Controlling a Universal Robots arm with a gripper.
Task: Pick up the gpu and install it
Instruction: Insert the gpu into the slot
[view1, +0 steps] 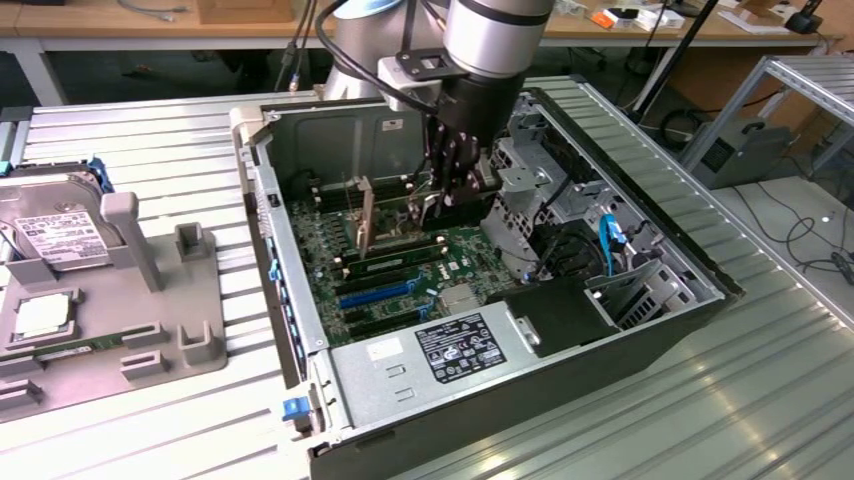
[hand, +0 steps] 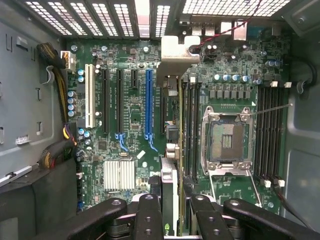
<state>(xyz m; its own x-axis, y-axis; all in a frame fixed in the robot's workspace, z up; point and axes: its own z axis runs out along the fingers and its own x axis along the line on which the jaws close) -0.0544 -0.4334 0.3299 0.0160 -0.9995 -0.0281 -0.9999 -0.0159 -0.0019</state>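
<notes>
Inside the open computer case (view1: 287, 290), in the exterior view, the tool (view1: 443, 205) is closed partway on the gpu (view1: 398, 225), holding it on edge over the motherboard (view1: 457, 245). Its long axis runs roughly 3 to 9 o'clock, with the bracket end toward 9. In the wrist view, the gpu (hand: 169, 180) sits between the fingers (hand: 150, 220), bracket (hand: 175, 55) toward the vented wall, just beside the blue slot (hand: 148, 100). Any misalignment could jam its edge on the board, and a tilt could snag the bracket.

One gpu (hand: 169, 182), one gripper (hand: 172, 207), one computer case (view1: 441, 435), one hard drive (view1: 54, 235), one blue slot (hand: 148, 100) and one processor socket (hand: 227, 140) are being counted.
</notes>
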